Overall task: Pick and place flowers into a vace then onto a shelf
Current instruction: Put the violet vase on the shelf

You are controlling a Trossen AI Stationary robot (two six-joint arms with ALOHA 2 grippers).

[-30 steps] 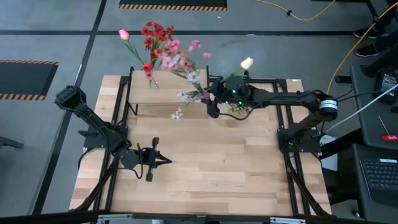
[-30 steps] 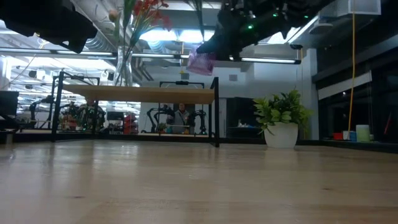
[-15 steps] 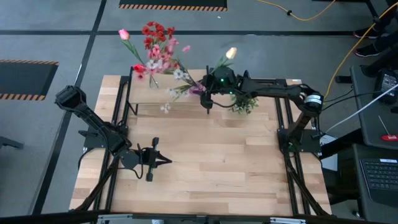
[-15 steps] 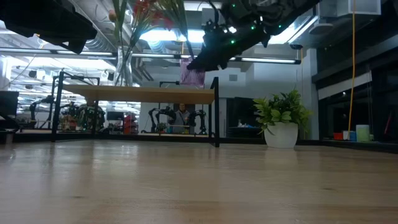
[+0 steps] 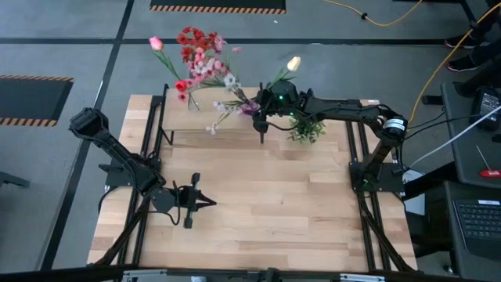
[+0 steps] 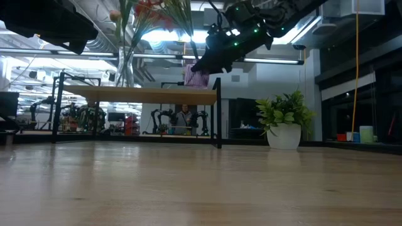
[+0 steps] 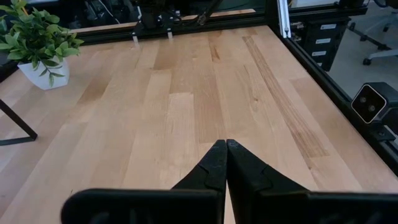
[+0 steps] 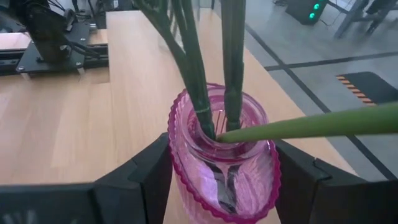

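Note:
My right gripper (image 5: 260,117) is shut on a pink ribbed glass vase (image 8: 224,168) over the right end of the shelf (image 6: 147,95). The vase holds flowers: pink blossoms (image 5: 207,69), pale sprigs (image 5: 215,125) and a cream tulip (image 5: 293,63) on green stems (image 8: 199,74). A clear vase (image 6: 123,69) with red blossoms (image 5: 196,39) and a pink tulip (image 5: 155,43) stands on the shelf's left part. My left gripper (image 5: 205,204) is shut and touches nothing, low over the table's near left. My right gripper pinches the pink vase's body at its two opposite ribbed sides (image 8: 177,162), one finger (image 8: 140,177) on each. The fingers come nearly level from the table's right side. The vase stands about upright just over the shelf board (image 6: 188,94); whether its base touches it I cannot tell.
A bushy green plant in a white pot (image 6: 284,122) stands on the table right of the shelf, under my right arm. The shelf's black legs (image 6: 218,113) reach down to the tabletop. The near half of the table (image 5: 266,219) is bare wood.
My right gripper has carried the pink vase toward the table's left and far edge, from just in front of the shelf's right end to above it, sinking a little. The flowers in it have swung along leftward. Most of this happened in the earlier half second.

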